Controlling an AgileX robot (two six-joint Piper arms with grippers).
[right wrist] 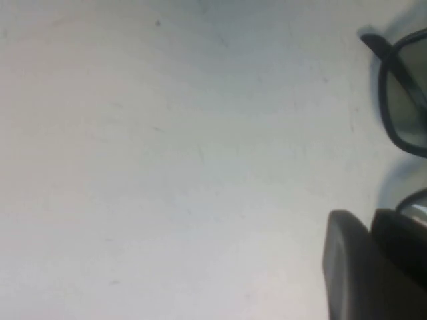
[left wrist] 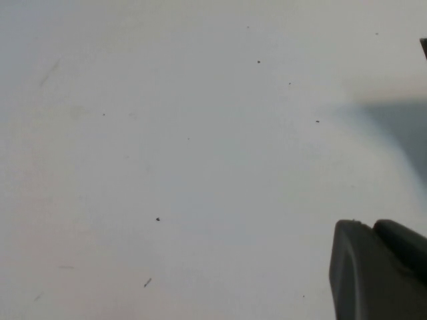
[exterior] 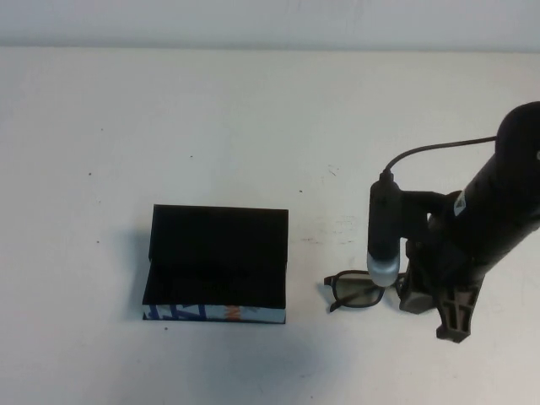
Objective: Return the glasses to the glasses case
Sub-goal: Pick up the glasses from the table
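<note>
The jaws of the right gripper hang low over the worktop at the glasses, but whether they are spread or pressed together cannot be told. In the right wrist view two dark fingertips show at the frame's edge, with a lens and frame corner of the glasses lying just beside them on the white surface; contact between them cannot be made out.

The glasses lie flat on the worktop, to the right of the glasses case and apart from it, with the right-hand part of the frame hidden under the gripper. The case stands with its black lid raised and the black interior exposed, its light-blue printed side facing the high camera.

The left gripper is outside the high view; its wrist view shows two dark fingertips together over bare worktop — its jaws are closed.
</note>
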